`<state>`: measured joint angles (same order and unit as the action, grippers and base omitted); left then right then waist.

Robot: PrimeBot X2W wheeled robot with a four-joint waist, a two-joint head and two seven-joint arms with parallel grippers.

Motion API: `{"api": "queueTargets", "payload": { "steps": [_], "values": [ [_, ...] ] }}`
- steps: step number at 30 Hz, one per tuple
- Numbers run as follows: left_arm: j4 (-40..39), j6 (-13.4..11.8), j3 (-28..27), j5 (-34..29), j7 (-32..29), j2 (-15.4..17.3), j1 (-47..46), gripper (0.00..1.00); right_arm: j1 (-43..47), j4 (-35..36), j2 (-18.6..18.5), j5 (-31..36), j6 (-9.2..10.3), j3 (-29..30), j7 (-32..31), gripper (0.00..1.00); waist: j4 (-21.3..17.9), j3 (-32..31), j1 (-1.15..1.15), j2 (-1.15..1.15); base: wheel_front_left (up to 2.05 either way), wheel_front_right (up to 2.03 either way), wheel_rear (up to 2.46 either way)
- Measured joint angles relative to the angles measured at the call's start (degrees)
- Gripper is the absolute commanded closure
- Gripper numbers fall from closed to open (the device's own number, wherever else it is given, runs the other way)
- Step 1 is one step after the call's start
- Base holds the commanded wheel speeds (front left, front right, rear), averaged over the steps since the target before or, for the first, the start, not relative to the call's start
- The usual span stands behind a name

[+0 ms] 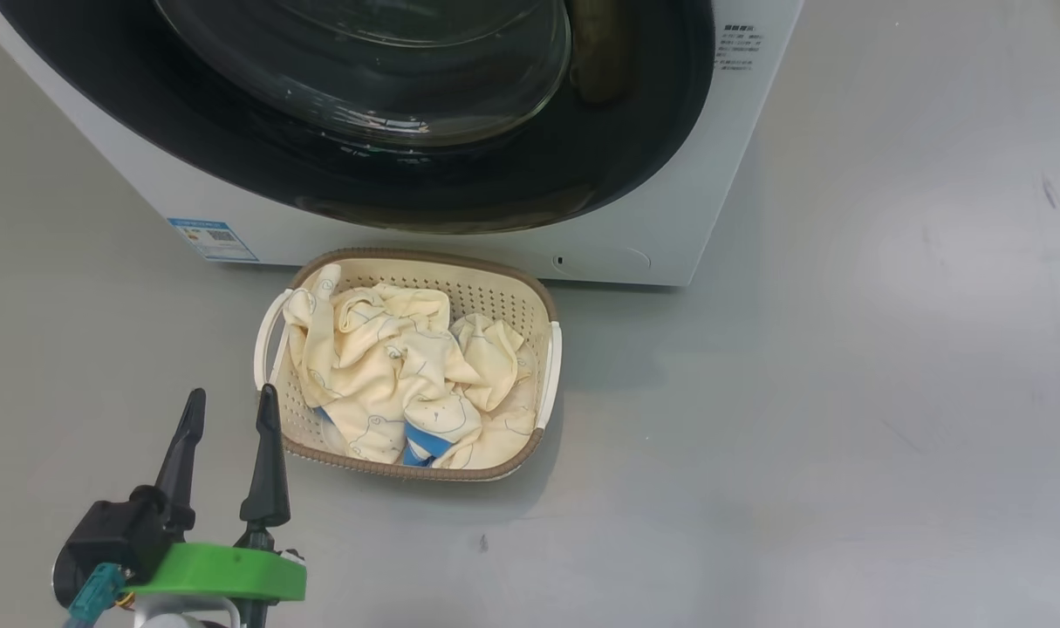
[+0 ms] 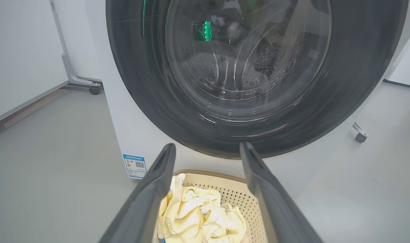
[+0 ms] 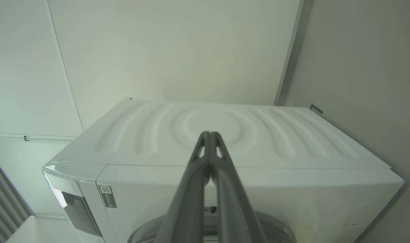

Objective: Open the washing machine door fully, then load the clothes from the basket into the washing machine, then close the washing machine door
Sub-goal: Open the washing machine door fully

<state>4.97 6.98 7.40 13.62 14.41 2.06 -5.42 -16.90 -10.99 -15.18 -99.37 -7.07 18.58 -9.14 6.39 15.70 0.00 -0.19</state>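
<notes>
The left pincer (image 1: 233, 392) stands released, its two long dark fingers spread wide with nothing between them, at the lower left of the head view, above a green collar on its wrist. Its tips lie just beside the near left corner of the small cream plastic basket (image 1: 425, 256), a rounded rectangle with perforated sides, a brown rim and white side handles; whether a finger touches the basket cannot be told. In the left wrist view the same pincer (image 2: 207, 145) frames the basket's far rim (image 2: 208, 172) and points toward the machine. In the basket lie the soft pale cream-yellow clothes (image 1: 390, 375), crumpled, with thin line-drawn cartoon prints and a blue patch at the near side; they also show between the fingers in the wrist view (image 2: 198, 209). The basket rests on the smooth grey floor (image 1: 844, 392), just before the big white front-loading washing machine (image 1: 660, 235). The large round washing machine door (image 1: 495, 187), a wide glossy black ring around a bulging clear glass window, sits shut against the machine's front, and the steel perforated drum (image 2: 258, 64) shows through the glass. A small blue label sticker (image 1: 213, 239) is on the lower left of the front. The right pincer (image 3: 210, 135) is clenched, fingers pressed together and holding nothing, up by the machine's ribbed white top (image 3: 275, 141).
</notes>
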Motion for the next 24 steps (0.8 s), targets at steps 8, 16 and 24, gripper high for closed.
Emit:
{"api": "queueTargets", "payload": {
  "steps": [8,16,24],
  "values": [
    [-0.78,0.0,-0.73,0.0,0.0,-0.02,-0.57,0.0,-5.69,-0.04,-1.57,-0.07,0.0,-1.93,-4.57,1.0,1.1,3.7,0.0,0.0,0.0,0.0,0.0],
    [-1.14,0.0,-0.07,0.0,0.0,-0.03,-2.48,0.0,-10.59,-0.62,-1.83,0.42,0.0,-4.95,-8.25,1.0,1.7,6.61,0.01,0.0,0.0,0.0,0.0],
    [-1.14,0.0,0.41,0.0,0.0,-0.15,-3.14,0.0,-14.46,-1.89,-1.35,1.57,0.0,-8.36,-11.32,1.0,2.93,7.84,0.0,0.0,0.0,0.0,0.0]
  ]
}}
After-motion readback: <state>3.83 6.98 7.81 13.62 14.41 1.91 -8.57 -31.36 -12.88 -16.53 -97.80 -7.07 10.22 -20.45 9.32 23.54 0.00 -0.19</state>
